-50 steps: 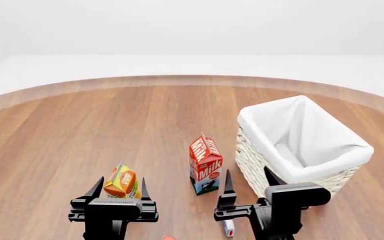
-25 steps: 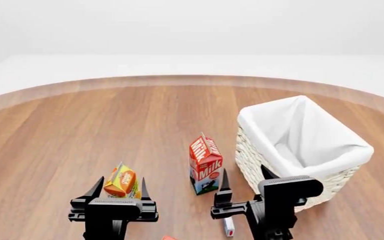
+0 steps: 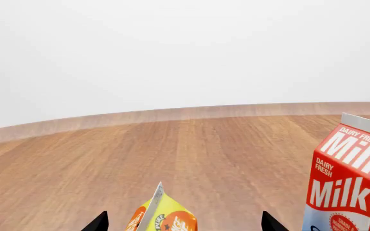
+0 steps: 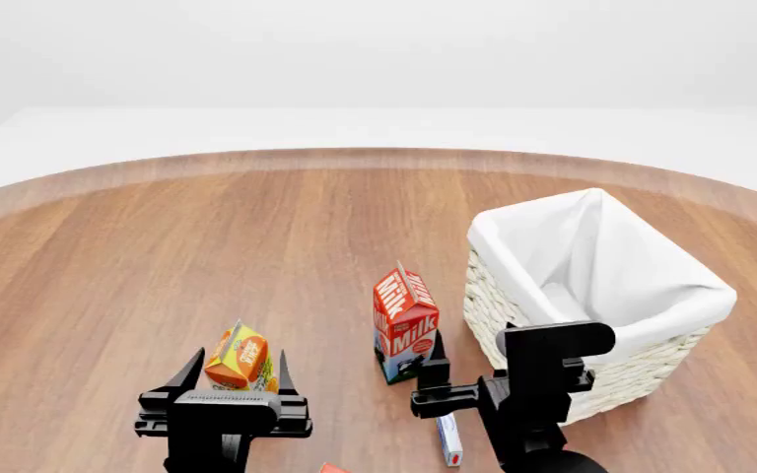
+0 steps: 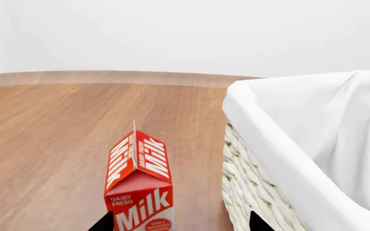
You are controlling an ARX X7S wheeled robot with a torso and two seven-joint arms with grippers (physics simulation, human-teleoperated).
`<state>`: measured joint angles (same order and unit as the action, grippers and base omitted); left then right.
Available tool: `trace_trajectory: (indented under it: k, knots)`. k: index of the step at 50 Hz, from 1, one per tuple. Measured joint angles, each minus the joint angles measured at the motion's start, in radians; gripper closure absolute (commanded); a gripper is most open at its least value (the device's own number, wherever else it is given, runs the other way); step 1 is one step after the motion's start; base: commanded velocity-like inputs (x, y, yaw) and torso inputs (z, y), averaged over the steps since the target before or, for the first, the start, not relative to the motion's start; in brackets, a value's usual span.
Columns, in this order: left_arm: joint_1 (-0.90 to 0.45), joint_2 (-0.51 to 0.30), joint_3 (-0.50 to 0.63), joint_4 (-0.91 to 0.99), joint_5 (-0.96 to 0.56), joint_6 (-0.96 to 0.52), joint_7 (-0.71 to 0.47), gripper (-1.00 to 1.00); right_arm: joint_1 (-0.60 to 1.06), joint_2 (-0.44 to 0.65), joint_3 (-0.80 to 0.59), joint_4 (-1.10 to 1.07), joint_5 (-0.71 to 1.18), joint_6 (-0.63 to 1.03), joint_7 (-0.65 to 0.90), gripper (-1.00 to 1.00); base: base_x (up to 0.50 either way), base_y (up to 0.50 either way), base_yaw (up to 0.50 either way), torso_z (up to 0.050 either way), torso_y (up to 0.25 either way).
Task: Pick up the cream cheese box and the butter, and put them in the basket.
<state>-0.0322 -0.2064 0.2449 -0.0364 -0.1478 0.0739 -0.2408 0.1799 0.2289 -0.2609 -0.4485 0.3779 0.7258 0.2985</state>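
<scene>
Overhead, the head view shows the left claw [image 4: 236, 367] spread wide around the juice carton [image 4: 240, 358], while the right claw [image 4: 477, 370] stands open between milk carton [image 4: 405, 323] and basket [image 4: 642, 370], the cream cheese box [image 4: 449, 439] lying on the tabletop [image 4: 155, 256] just below it. From the left wrist, the juice carton's peak sits between the wide fingertips [image 3: 97, 223]; from the right wrist, open tips [image 5: 102, 223] frame milk carton and basket, and the butter cannot be made out.

On the table [image 4: 155, 256], the milk carton [image 4: 405, 323] stands just ahead of the right claw [image 4: 473, 367], with the basket [image 4: 586, 271] to that claw's right. The cream cheese box [image 4: 449, 439] lies under it. The juice carton [image 4: 240, 358] stands between the left claw's [image 4: 237, 372] fingers [image 4: 192, 370].
</scene>
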Motion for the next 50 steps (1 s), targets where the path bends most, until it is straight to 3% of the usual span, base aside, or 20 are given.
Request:
trace_trajectory:
  k: [50]
  knots:
    - [-0.007,-0.014,0.018,-0.002,-0.027,-0.002,-0.016,-1.0,0.168,-0.074,0.042,0.18,0.166,0.379,0.073,-1.0,0.0,0.0,0.0,0.0,0.0]
